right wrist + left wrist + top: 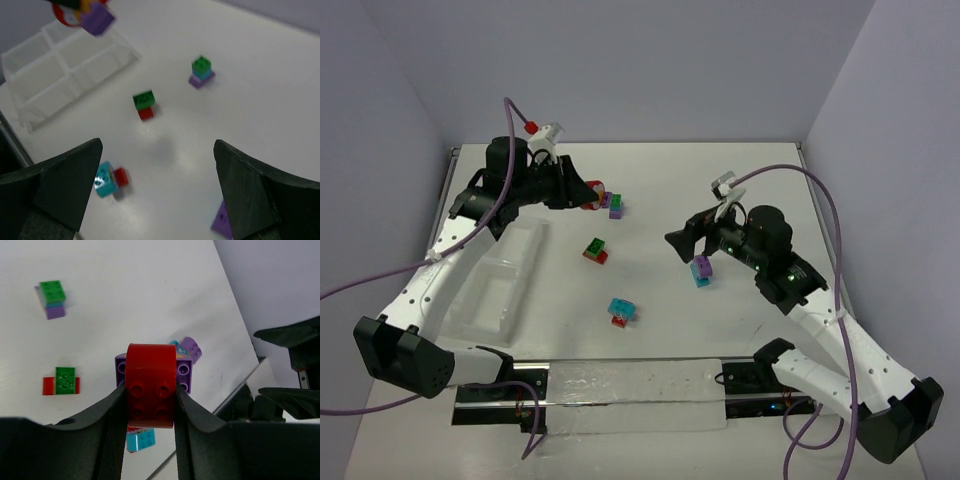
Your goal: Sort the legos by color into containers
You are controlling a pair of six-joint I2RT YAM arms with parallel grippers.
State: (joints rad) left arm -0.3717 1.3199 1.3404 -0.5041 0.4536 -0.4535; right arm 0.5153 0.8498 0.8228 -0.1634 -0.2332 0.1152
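My left gripper (590,192) (150,401) is shut on a red brick (150,387) stacked with a purple brick (183,371), and holds the pair above the table at the back. A green-on-purple stack (616,207) (52,299) (201,71) lies just right of it. A green-and-red pair (595,250) (62,381) (145,104) and a cyan-and-red pair (621,311) (140,439) (107,180) lie mid-table. My right gripper (677,243) (158,150) is open and empty, beside a purple-and-cyan pair (701,270) (222,220).
The clear divided tray (505,280) (65,65) lies at the left under my left arm; I cannot see any bricks in its compartments. A clear strip (640,392) lies along the near edge between the arm bases. Grey walls stand close on three sides.
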